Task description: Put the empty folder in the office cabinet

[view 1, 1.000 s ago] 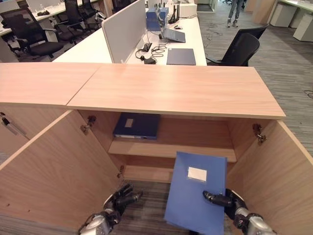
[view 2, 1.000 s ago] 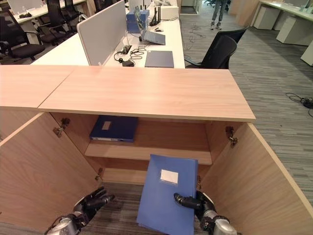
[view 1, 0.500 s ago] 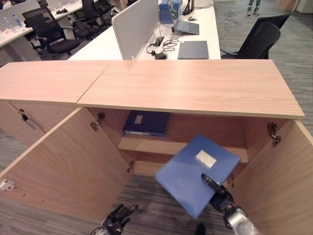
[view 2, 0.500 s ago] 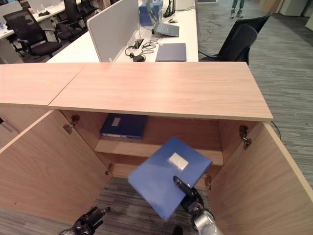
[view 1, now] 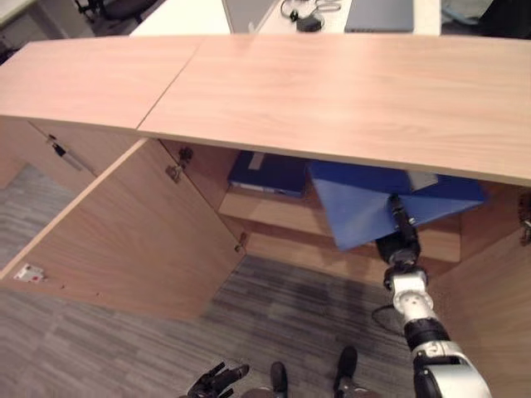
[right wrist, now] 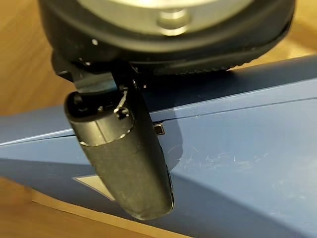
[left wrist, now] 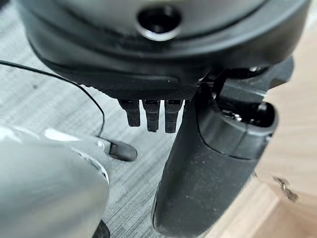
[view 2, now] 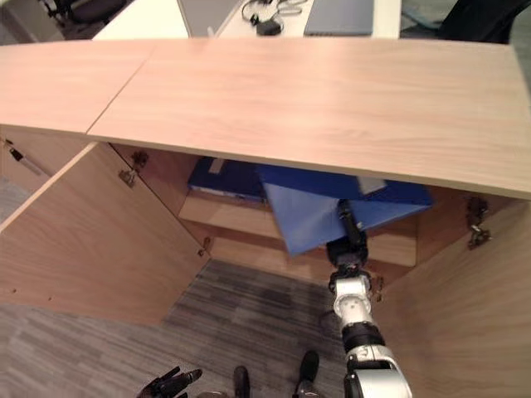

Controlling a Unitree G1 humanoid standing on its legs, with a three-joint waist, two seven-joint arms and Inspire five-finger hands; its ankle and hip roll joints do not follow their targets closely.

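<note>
Wooden cabinet [view 1: 348, 99] now looms closer, both doors swung wide. Since a second ago the blue folder [view 1: 373, 207] has gone from hanging out front to sliding in over the upper shelf [view 1: 274, 211], pinched by the right robot hand [view 1: 401, 240]; release comes next, I'd guess. Left robot hand [view 1: 217, 381] hangs low, fingers loosely spread, well away from it.

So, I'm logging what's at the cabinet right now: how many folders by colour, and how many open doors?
Light blue folder, held by the right hand: 1
Dark blue folder on the shelf: 1
Open cabinet doors: 2
Total: 4
</note>
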